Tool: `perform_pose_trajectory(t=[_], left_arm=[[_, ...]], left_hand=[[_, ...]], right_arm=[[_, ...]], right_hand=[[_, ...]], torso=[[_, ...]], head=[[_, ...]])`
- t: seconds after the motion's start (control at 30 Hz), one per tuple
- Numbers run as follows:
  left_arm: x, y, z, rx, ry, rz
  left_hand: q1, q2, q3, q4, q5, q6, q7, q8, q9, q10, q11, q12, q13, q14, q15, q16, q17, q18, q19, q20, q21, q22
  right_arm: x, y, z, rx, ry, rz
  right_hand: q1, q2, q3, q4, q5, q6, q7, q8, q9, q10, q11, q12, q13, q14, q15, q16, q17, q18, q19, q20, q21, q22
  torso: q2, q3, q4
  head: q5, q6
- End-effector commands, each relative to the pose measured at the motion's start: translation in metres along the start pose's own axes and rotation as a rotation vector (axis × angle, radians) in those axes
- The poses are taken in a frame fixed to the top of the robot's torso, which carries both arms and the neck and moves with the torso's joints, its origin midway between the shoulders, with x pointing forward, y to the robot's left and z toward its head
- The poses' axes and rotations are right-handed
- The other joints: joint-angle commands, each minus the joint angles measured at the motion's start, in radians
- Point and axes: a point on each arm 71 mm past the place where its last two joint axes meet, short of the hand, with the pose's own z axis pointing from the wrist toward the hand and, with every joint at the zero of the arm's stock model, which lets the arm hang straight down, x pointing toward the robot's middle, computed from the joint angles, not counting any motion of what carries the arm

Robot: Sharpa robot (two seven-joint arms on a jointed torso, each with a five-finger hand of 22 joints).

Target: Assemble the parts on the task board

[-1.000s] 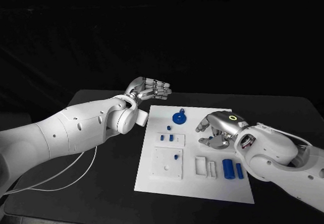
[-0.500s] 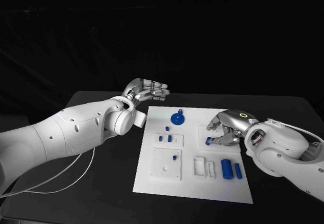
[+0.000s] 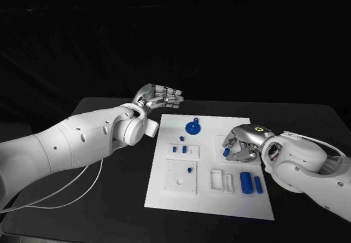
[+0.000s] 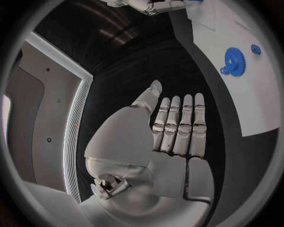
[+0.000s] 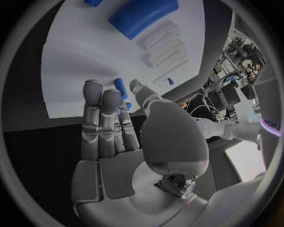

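right hand (image 3: 241, 147) sits low over the board's (image 3: 172, 195) right side, fingers curled round a small blue peg (image 3: 225, 151); i read it as pinched, the grip looks thin. slip is my worry: a tilt and the peg drops or rolls off the near edge. two blue cylinders (image 3: 246, 182) lie loose just beside my wrist, easy to knock. left hand (image 3: 160, 96) hangs off the board's far left corner, fingers apart, holding nothing. gear (image 3: 193, 127) stands near the far edge. open room is mid-board and on the table (image 3: 109, 212) to the left.
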Motion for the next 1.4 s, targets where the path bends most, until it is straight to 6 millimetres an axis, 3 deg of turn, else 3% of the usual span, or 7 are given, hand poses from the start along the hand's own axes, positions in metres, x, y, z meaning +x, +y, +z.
perform_pose_trajectory(t=[0.03, 0.07, 0.33, 0.93, 1.2, 1.4], left_arm=[[0.002, -0.001, 0.000, 0.010, 0.014, -0.013], [0.002, -0.001, 0.000, 0.010, 0.014, -0.013], [0.002, -0.001, 0.000, 0.010, 0.014, -0.013], [0.002, -0.001, 0.001, 0.007, 0.015, -0.012], [0.000, 0.000, 0.001, 0.006, 0.010, -0.010], [-0.002, 0.000, 0.002, 0.004, 0.004, -0.007]], left_hand=[[0.006, 0.001, -0.003, -0.001, 0.005, -0.004, 0.005, -0.001, -0.001, -0.005, -0.002, -0.003, 0.000, -0.005, 0.002, -0.003, -0.001, 0.011, -0.001, 0.004, 0.003, -0.002], [0.006, 0.001, -0.003, -0.001, 0.005, -0.004, 0.005, -0.001, -0.001, -0.005, -0.002, -0.003, 0.000, -0.005, 0.002, -0.003, -0.001, 0.011, -0.001, 0.004, 0.003, -0.002], [0.006, 0.001, -0.003, -0.001, 0.005, -0.004, 0.005, -0.001, -0.001, -0.005, -0.002, -0.003, 0.000, -0.005, 0.002, -0.003, -0.001, 0.011, -0.001, 0.004, 0.003, -0.002], [0.005, 0.002, -0.002, 0.000, 0.005, -0.003, 0.004, -0.001, -0.001, -0.005, -0.002, -0.002, 0.000, -0.006, 0.002, -0.003, -0.001, 0.012, 0.000, 0.004, 0.005, -0.009], [0.006, 0.003, -0.001, -0.002, 0.005, -0.002, 0.004, -0.001, -0.001, -0.006, -0.002, -0.003, 0.000, -0.006, 0.003, -0.003, -0.001, 0.012, -0.001, 0.005, 0.007, -0.013], [0.006, 0.003, -0.001, -0.002, 0.005, -0.002, 0.004, -0.001, -0.001, -0.006, -0.002, -0.003, 0.000, -0.006, 0.003, -0.003, -0.001, 0.012, -0.001, 0.005, 0.007, -0.013]], right_arm=[[0.004, 0.000, 0.001, 0.000, 0.030, -0.016], [0.004, 0.001, 0.002, -0.001, 0.031, -0.017], [0.005, 0.004, 0.004, -0.012, 0.023, -0.019], [0.004, 0.004, 0.007, -0.002, -0.030, -0.038], [-0.001, 0.008, 0.004, -0.014, -0.052, -0.004], [-0.019, 0.011, 0.002, -0.030, -0.084, 0.102]], right_hand=[[-0.013, 0.007, 0.077, -0.012, -0.005, 0.014, 0.009, -0.001, -0.001, 0.025, -0.003, 0.000, -0.002, 0.000, -0.007, 0.006, 0.002, -0.006, 0.040, -0.007, 0.008, -0.001], [-0.021, 0.007, 0.125, -0.018, -0.005, 0.022, 0.011, -0.001, 0.000, 0.042, -0.010, 0.004, -0.001, 0.000, -0.010, 0.006, 0.003, -0.009, 0.040, -0.010, 0.011, 0.000], [-0.017, 0.048, 0.208, -0.046, -0.006, 0.094, 0.023, 0.001, 0.002, 0.129, -0.033, 0.003, 0.000, 0.001, -0.023, 0.008, 0.008, -0.026, 0.039, -0.022, 0.031, 0.011], [-0.019, 0.096, 0.203, -0.111, -0.004, 0.185, 0.013, 0.001, 0.006, 0.206, -0.054, 0.004, 0.003, 0.004, -0.040, 0.003, 0.015, -0.046, 0.038, -0.041, 0.048, 0.028], [-0.045, 0.097, 0.246, -0.134, -0.001, 0.205, 0.007, 0.000, 0.008, 0.225, -0.059, 0.004, 0.004, 0.006, -0.043, 0.003, 0.014, -0.047, 0.038, -0.044, 0.051, 0.036], [-0.050, 0.099, 0.250, -0.137, -0.001, 0.208, 0.007, 0.000, 0.009, 0.226, -0.059, 0.004, 0.004, 0.005, -0.045, 0.001, 0.012, -0.047, 0.038, -0.046, 0.051, 0.038]], torso=[[0.000, -0.0003, 0.0001], [0.000, -0.0001, -0.0002], [0.000, 0.0007, -0.0015], [0.000, 0.0006, -0.0020], [-0.001, 0.0009, -0.0020], [-0.001, -0.0005, -0.0034]], head=[[0.001, -0.001], [0.001, -0.001], [0.002, -0.003], [0.003, -0.006], [0.004, -0.005], [0.009, -0.007]])
